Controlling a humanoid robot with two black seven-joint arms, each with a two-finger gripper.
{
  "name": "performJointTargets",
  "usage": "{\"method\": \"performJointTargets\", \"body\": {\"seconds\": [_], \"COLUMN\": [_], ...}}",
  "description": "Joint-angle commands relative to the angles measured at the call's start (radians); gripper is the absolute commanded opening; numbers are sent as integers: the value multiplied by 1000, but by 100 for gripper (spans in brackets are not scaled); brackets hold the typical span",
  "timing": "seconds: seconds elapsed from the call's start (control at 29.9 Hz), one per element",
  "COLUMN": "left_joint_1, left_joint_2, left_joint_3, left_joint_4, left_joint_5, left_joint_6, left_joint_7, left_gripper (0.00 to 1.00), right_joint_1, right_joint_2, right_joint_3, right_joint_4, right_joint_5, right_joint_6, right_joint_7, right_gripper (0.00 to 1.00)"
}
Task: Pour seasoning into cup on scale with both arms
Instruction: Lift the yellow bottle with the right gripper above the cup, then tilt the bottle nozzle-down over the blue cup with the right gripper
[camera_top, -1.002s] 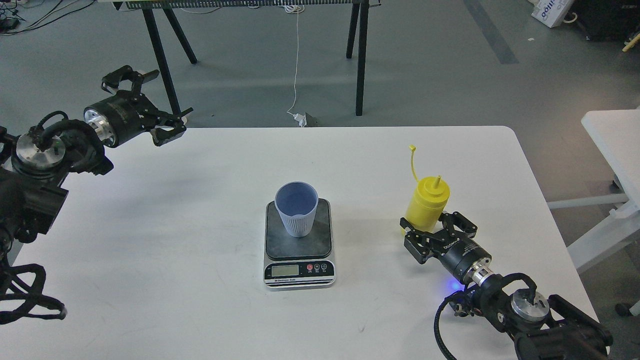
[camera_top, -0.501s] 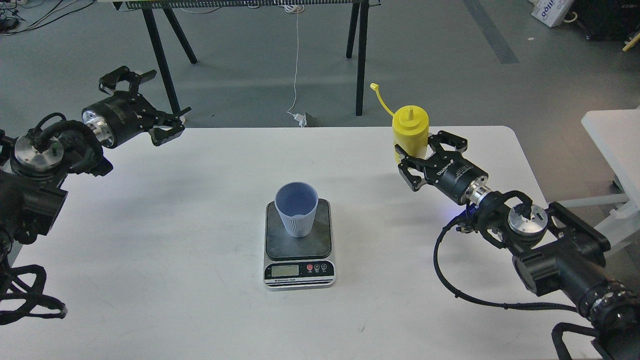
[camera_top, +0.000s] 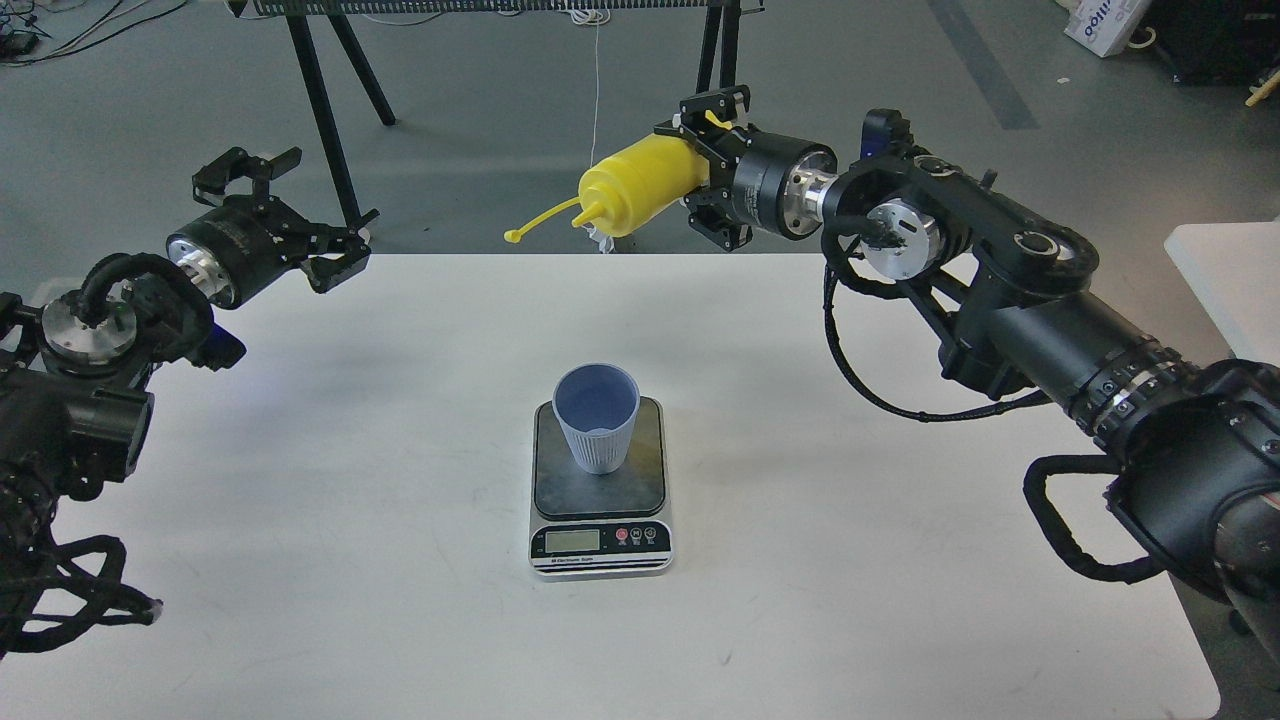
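The light-blue cup (camera_top: 597, 416) stands upright on the dark platform of the scale (camera_top: 600, 540) in the middle of the white table. My right gripper (camera_top: 705, 165) is shut on the yellow seasoning bottle (camera_top: 640, 188) and holds it on its side, high above the table's far edge. Its nozzle points left, and the cap strap hangs off it to the left. The bottle is behind and above the cup, not over it. My left gripper (camera_top: 295, 205) is open and empty, raised over the table's far left corner.
The white table (camera_top: 400, 600) has bare surface on both sides of the scale. Black trestle legs (camera_top: 320, 110) and a hanging white cable (camera_top: 594, 120) stand on the floor beyond the far edge. A second white table (camera_top: 1225, 265) is at the right.
My right arm lifted the bottle off the table at the right, carried it up and left, and tipped it from upright onto its side. My left gripper has shifted only slightly.
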Motion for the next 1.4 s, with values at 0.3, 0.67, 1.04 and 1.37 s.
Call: {"method": "performJointTargets", "body": {"seconds": [0.3,0.67,1.04,1.37], "left_joint_1": [15,36,38,50], "left_joint_2": [-2,-8,-8,-9], "left_joint_3": [-37,-49,-49,-49], "left_joint_4": [2,2,2,2], "left_joint_5": [-1,-1,-1,-1], "left_joint_6": [0,0,0,0], "left_joint_7": [0,0,0,0], "left_gripper": [100,100,100,100], "right_joint_1": [108,105,99,98], "right_joint_2": [4,4,4,4], "right_joint_3": [-249,-291,-346,-344], "right_joint_4": [58,58,55,45], "right_joint_5": [-257,-260,-258,-258], "right_joint_6": [-58,-57,-57,-58], "right_joint_7": [7,6,6,6], "right_gripper": [2,2,2,2]}}
